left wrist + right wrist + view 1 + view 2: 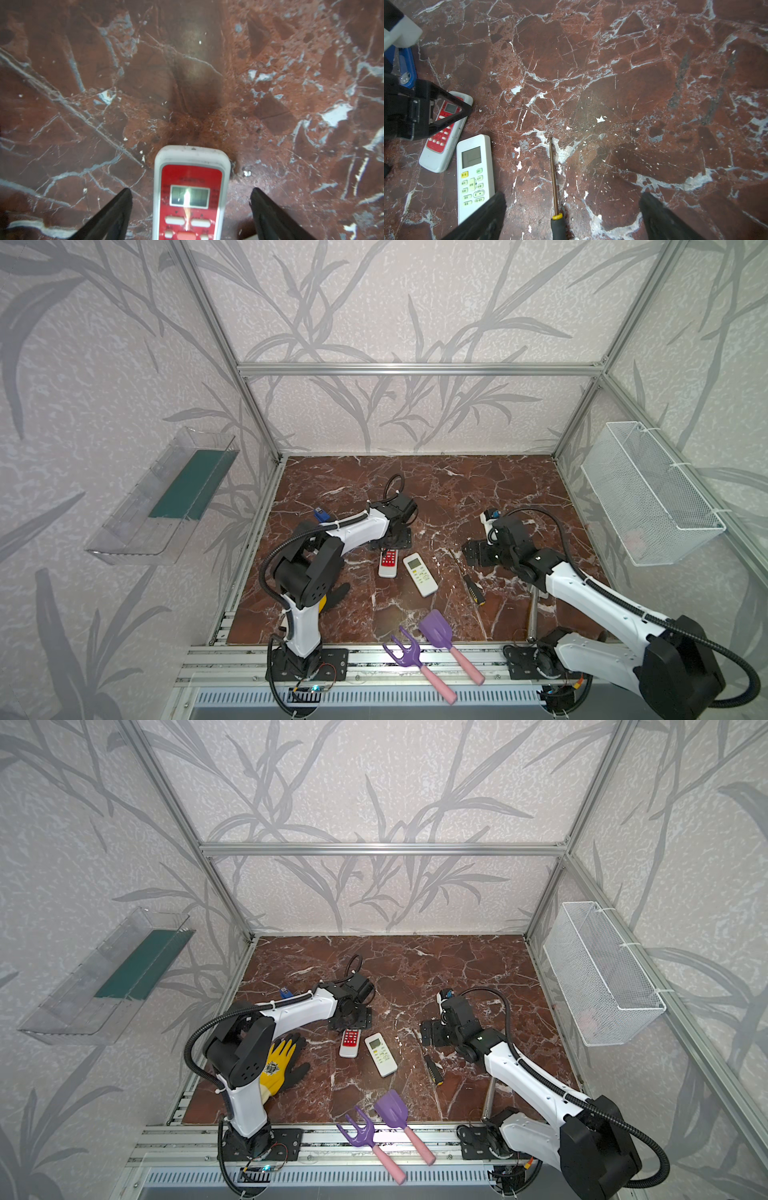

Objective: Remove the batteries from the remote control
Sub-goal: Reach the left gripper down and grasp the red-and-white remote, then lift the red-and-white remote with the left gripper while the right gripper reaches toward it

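A red-and-white remote control [191, 176] lies buttons-up on the marble table [457, 489], beside a longer white remote control [420, 574]. In the left wrist view my left gripper [191, 189] stands open astride the display end of the red remote, with a gap on each side between remote and fingers. In both top views this gripper [390, 545] hovers at the red remote's [350, 1043] far end. My right gripper [573, 195] is open above the shaft of a yellow-and-black screwdriver [554, 176], holding nothing. The batteries are hidden.
A yellow-and-black glove [282, 1065] lies under the left arm. A purple rake [405, 649] and a purple shovel [436, 628] overhang the front edge. A small blue object [320, 514] sits at the left. A wire basket [648, 497] and a clear shelf [166, 497] hang on the side walls.
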### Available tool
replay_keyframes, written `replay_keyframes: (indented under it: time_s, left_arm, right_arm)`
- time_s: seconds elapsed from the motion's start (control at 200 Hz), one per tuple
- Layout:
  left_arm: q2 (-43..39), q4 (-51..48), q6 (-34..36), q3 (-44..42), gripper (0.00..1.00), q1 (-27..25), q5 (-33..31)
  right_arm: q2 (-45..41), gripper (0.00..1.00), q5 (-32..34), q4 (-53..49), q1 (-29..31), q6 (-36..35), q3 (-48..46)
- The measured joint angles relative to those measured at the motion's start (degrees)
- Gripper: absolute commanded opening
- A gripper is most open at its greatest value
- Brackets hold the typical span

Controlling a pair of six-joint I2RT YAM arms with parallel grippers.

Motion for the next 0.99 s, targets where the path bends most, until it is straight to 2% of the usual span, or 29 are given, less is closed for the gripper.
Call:
replay_keyframes:
  time_s: [0.155,0.445,0.815,0.995]
  left_arm:
    - [1.79,-0.68,0.83,0.57,0.74,0.0,0.0]
    - [1.9,-0.48,1.49,0.59,0.37,0.0,-0.24]
    - [-0.02,0.09,2.16,-0.94,0.32,0.0,-0.66]
    - [-5.49,0.9,2.25,-1.46,0.32,0.0,-0.59]
  right_arm:
    - [0.42,0.99,-0.42,0.42,0.22,-0.22,0.0]
    - [1.64,0.99,-0.48,1.18,1.14,-0.5,0.28]
    - [1.7,0.99,-0.7,3.52,2.23,-0.61,0.28]
    - [1.97,1.0,-2.91,5.07,2.38,-0.22,0.28]
